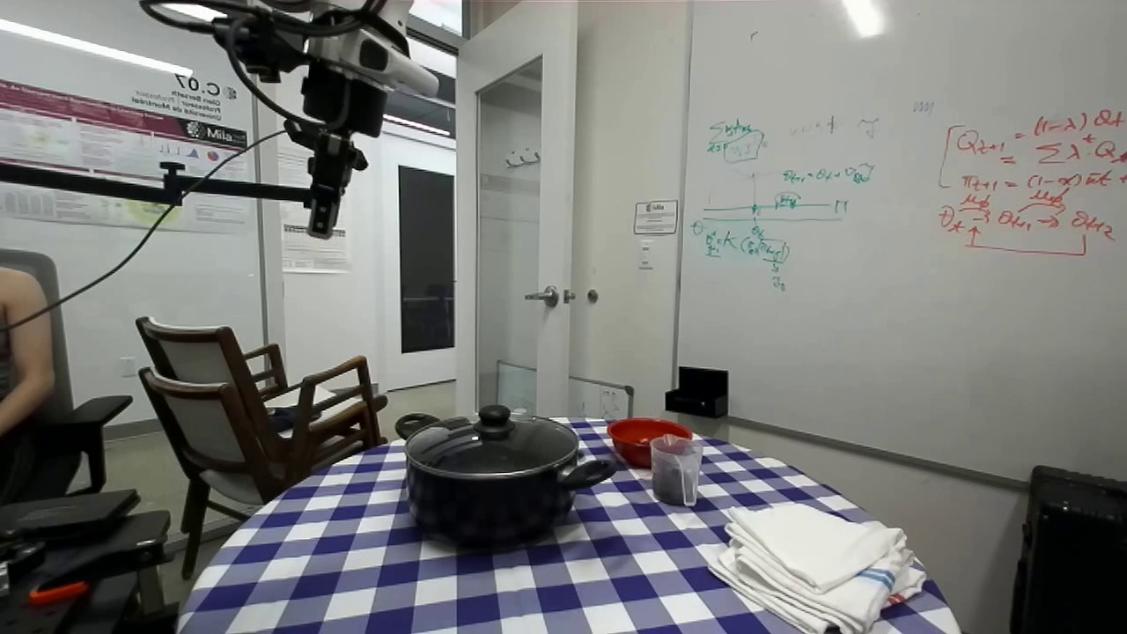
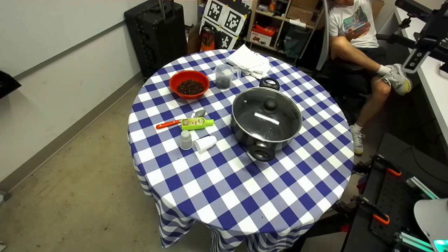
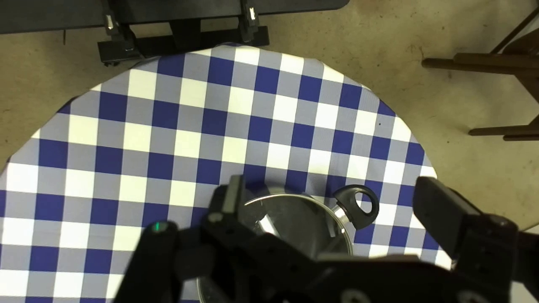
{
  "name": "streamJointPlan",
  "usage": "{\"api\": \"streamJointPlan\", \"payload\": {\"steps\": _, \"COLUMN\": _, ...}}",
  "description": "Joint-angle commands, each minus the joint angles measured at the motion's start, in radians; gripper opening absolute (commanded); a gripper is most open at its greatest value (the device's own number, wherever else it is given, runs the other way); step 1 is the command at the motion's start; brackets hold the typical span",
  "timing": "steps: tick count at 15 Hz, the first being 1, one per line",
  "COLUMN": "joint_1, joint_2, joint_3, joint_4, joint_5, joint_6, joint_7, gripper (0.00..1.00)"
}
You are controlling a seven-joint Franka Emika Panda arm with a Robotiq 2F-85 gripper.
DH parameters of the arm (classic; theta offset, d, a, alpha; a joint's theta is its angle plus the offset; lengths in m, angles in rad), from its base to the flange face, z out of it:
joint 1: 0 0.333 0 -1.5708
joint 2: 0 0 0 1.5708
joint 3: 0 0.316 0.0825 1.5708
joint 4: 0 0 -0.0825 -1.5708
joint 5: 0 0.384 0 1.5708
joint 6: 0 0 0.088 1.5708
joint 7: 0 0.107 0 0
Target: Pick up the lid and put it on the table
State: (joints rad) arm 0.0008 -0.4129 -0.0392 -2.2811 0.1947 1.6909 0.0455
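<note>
Wrist view: A black 2-fingered robotic hand (image 3: 329, 200) spreads its fingers wide, nothing held between them, above a round, metal-rimmed, smoked-glass lid (image 3: 297, 223). The lid sits on a deep black 2-handled pot (image 1: 489, 509), standing on a round, blue-and-white checkered, cloth-covered counter (image 2: 217, 182). The glass looks stiff and smooth, likely slippery, probably of moderate weight and apt to break if dropped. The small, round black knob (image 2: 270, 104) at its centre appears the best hold, with 1 finger on either side, since the rim seems to offer little purchase. A level lift and a gentle landing on the counter would suit it. From the wrist, the lid lies below the hand, with arcs of rim and some glass showing past the fingers; the hand hides the rest, knob included. In an exterior view the hand (image 1: 322, 222) hangs high, well apart from the lid; how far off to the side it stands is hard to judge.
</note>
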Motion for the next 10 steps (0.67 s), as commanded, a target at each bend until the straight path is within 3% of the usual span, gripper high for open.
{"api": "streamJointPlan", "payload": {"steps": 1, "joint_1": -0.004, "joint_2": 0.043, "joint_3": 0.032, "joint_4": -0.030, "joint_5": -0.012, "joint_6": 0.099, "joint_7": 0.013, "gripper": 1.00}}
{"api": "streamJointPlan", "payload": {"steps": 10, "joint_1": 0.069, "joint_2": 0.229, "joint_3": 0.141, "joint_4": -0.201, "joint_5": -0.021, "joint_6": 0.811, "joint_7": 0.026, "gripper": 1.00}}
